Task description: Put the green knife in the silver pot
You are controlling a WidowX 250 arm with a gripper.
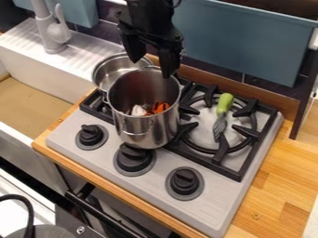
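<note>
At the left of the stove the silver pot stands upright beside a shallower pan, with some orange and white bits inside that are probably toy food, though it is hard to be sure. Over the pot's far rim hangs the hand, its two fingers spread with nothing between them, and further right the green knife lies across the right burner grate. So none of the transfer is done: picking up the knife, carrying it left and lowering it into the pot all remain.
</note>
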